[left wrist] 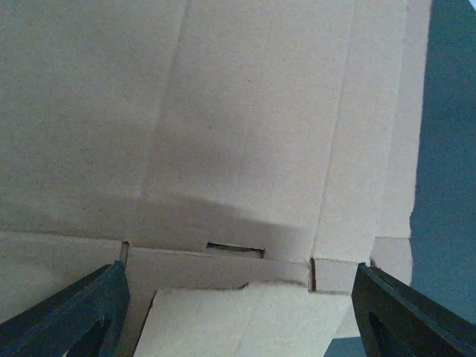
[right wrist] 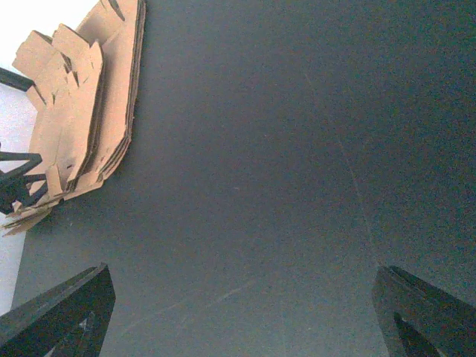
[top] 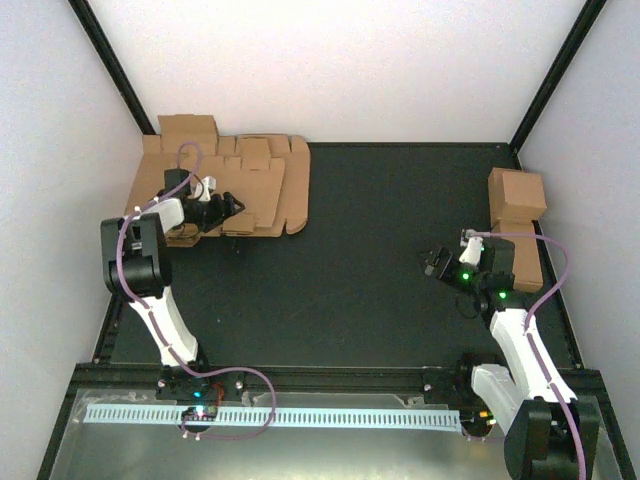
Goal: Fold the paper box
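Since the paper box (top: 255, 185) lies flat atop the stack of blanks (top: 300, 200) at far left, the left gripper (top: 232, 203) hangs low over its creased edge, jaws spread, probably to lift it; the right gripper (top: 433, 262), likewise spread, hovers over the table (top: 380, 300).

The black bench (top: 380, 250) carries a stack of flat brown cardboard blanks (top: 260, 190) in its far left corner (sheets fanned unevenly, tabs poking out) and folded brown cartons (top: 517, 195) against its right edge, well apart from the stack.
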